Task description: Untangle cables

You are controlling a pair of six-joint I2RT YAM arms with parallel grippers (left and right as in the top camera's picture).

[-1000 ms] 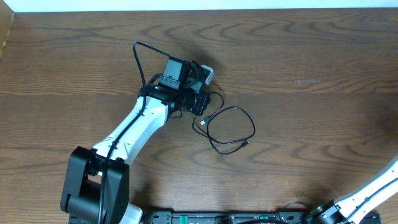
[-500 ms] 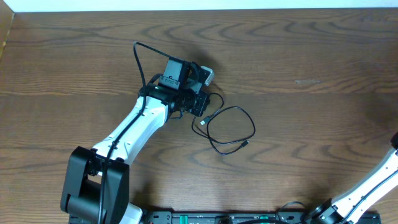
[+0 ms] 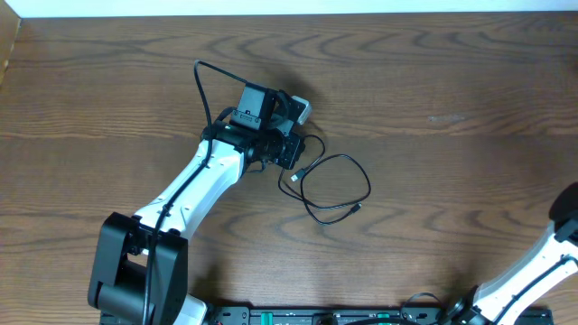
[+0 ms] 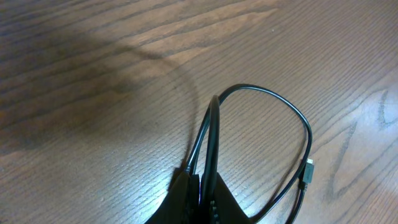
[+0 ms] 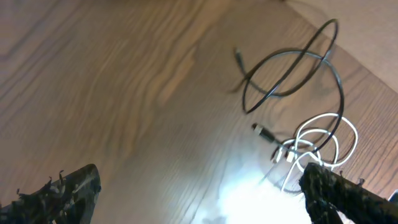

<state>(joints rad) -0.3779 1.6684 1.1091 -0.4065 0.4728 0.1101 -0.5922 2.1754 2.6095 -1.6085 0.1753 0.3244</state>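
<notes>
Left gripper (image 4: 200, 188) is clamped on the thin black cord (image 4: 292, 112). In the left wrist view two strands leave the dark fingers (image 4: 227, 208) side by side toward 12 o'clock, then open into one loop that swings round by 3 o'clock to a small silver plug (image 4: 306, 169). From overhead the free loop lies flat on the brown wood-grain table (image 3: 452, 72), just beside the left gripper at about its 4 o'clock, with its long axis running roughly 10 to 4 o'clock. My judgement is that the next move turns on this: the slack all trails toward 4 o'clock, so any pull to separate things has to go away from that side. The right arm (image 3: 553, 257) only shows at the 4 o'clock edge of the overhead frame, well apart from the cords, so the left is far nearer. Right gripper (image 5: 196, 182) has its fingers spread wide and holds nothing. Its view is blurred and partly washed out by glare, but it shows a thin white cord (image 5: 320, 146) in a small coil, crossed by the black loop. From overhead that coil is out of frame, so I cannot tell how the two cords are wound together, or whether the white one is also caught in the left fingers.
</notes>
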